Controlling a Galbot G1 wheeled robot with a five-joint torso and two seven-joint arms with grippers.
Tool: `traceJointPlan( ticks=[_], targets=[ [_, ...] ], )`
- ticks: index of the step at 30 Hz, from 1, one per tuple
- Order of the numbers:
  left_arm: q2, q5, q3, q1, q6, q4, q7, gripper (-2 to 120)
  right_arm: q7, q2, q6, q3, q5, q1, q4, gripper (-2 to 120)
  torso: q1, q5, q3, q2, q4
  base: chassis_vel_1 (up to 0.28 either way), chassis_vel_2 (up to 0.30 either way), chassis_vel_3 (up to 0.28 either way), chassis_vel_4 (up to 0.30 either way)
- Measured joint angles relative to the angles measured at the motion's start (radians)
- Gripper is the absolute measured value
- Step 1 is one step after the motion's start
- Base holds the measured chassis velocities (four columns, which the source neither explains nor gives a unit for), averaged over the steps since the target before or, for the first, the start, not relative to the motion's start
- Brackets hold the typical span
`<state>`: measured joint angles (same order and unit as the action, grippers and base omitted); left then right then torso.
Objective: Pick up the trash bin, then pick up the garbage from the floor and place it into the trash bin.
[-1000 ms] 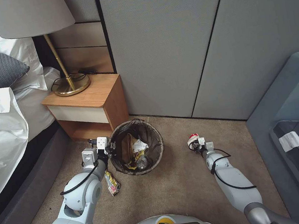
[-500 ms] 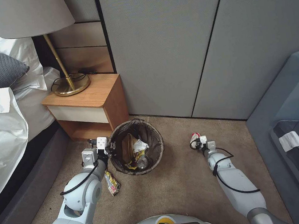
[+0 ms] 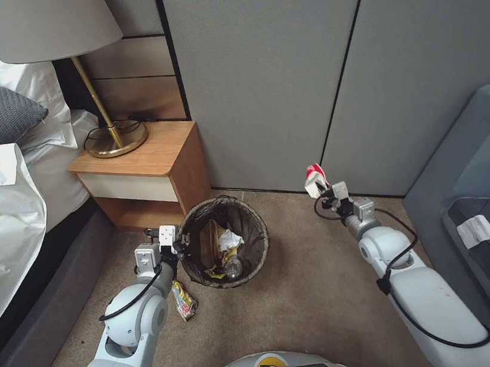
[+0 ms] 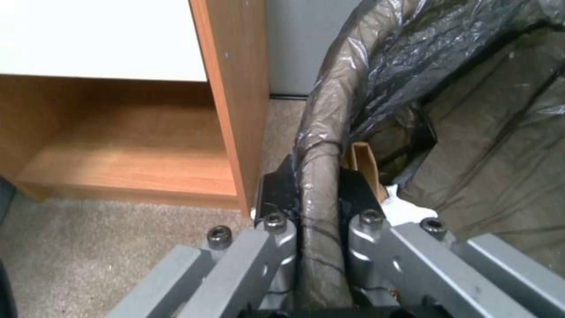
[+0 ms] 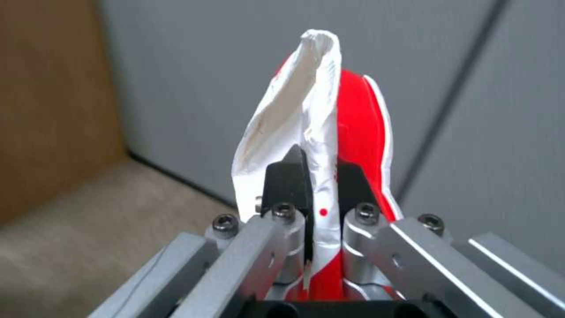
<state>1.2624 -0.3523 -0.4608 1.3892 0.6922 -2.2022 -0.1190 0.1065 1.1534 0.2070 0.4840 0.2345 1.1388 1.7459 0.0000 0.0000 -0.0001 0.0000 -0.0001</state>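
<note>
The trash bin [image 3: 253, 252], lined with a crinkled dark bag, stands on the carpet beside the nightstand. Inside it lie a tan paper bag [image 3: 209, 243], a white tissue [image 3: 229, 238] and a small bottle [image 3: 233, 264]. My left gripper [image 3: 181, 242] is shut on the bin's near-left rim [image 4: 321, 176], one finger inside and one outside. My right gripper [image 3: 324, 191] is raised off the floor to the bin's right, shut on a red-and-white packet [image 3: 315, 178] that sticks up from its fingers [image 5: 289, 176]. A yellow snack wrapper [image 3: 183, 300] lies on the carpet beside my left forearm.
A wooden nightstand [image 3: 147, 172] with a brass lamp [image 3: 115, 137] stands just left of the bin, with the bed [image 3: 1, 209] beyond. Grey wall panels [image 3: 302, 67] rise behind. A blue-grey sofa [image 3: 486, 188] fills the right side. Open carpet [image 3: 308, 295] lies between the arms.
My right gripper has lifted from the carpet, carrying the red-and-white packet up and slightly right. The left arm and the bin have stayed still.
</note>
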Motion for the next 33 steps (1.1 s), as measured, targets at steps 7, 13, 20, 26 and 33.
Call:
traceJointPlan(
  ticks=[7,13,20,26,33],
  targets=[
    [0.003,0.003,0.004,0.0,0.0,0.005,0.0,5,-0.034,-0.103,0.105,-0.111,0.177,0.01,0.28,0,0.0,0.0,0.0,0.0,0.0001,0.0,0.0,0.0,0.0],
    [0.001,0.003,0.008,-0.003,0.0,0.004,-0.001,5,-0.039,-0.137,0.162,-0.185,0.244,-0.013,0.378,0,0.0,-0.0002,0.0,0.0,0.0,0.0,0.0,0.0,0.0],
    [0.002,0.003,0.014,-0.007,0.0,0.004,-0.001,5,-0.043,-0.147,0.183,-0.284,0.251,-0.043,0.403,0,0.0,-0.0001,0.0,0.0,0.0,0.0,0.0,0.0,0.0],
    [0.007,0.003,0.02,-0.01,0.0,0.009,-0.002,5,-0.058,-0.127,0.195,-0.407,0.247,-0.084,0.396,0,0.0,-0.0002,0.0,0.0,0.0001,0.0,0.0,0.0,0.0],
    [0.012,0.003,0.023,-0.015,0.0,0.013,-0.003,5,-0.069,-0.076,0.203,-0.506,0.221,-0.097,0.378,0,0.0,-0.0002,0.0,0.0,0.0001,0.0,0.0,0.0,0.0]
  ],
)
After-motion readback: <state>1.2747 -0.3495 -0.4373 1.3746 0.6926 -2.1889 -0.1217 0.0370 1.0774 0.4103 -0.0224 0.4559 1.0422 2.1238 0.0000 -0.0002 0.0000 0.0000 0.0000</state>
